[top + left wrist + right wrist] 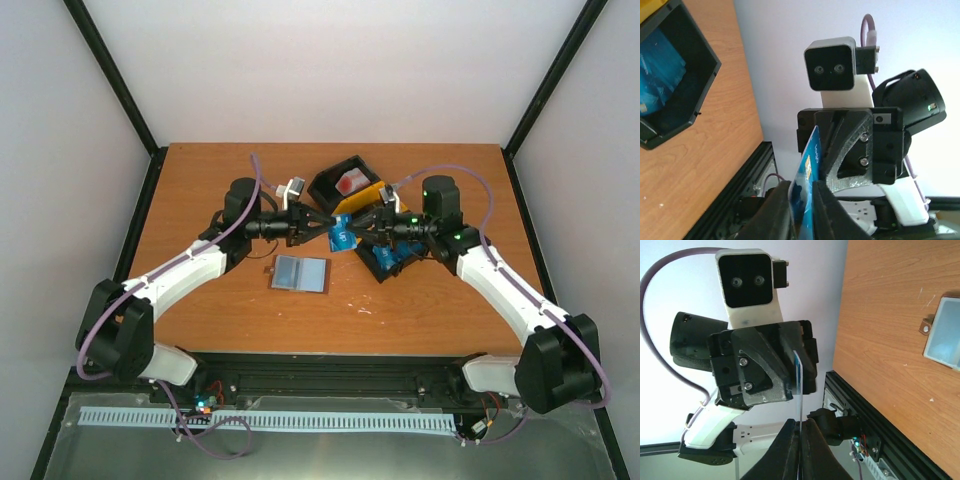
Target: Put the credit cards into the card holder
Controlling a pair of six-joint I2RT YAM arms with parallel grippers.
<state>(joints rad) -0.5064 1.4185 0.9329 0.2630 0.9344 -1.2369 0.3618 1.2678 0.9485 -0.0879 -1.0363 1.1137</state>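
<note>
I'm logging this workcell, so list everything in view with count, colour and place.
Blue plastic credit card: one, blue, held above the table by both arms' jaws.
Further blue cards: count unclear, blue, in the tray's near black compartment.
Brown folding card holder: one, open, pale grey-blue inside, flat on the table nearer the bases.
Black-and-yellow compartment tray: one, behind the jaws.
Red-and-white item: one, in the tray's far compartment.
Wooden table: one, orange-brown.
Left arm: one, white and black, jaws shut on the card.
Right arm: one, same colours, jaws shut on the card.
</note>
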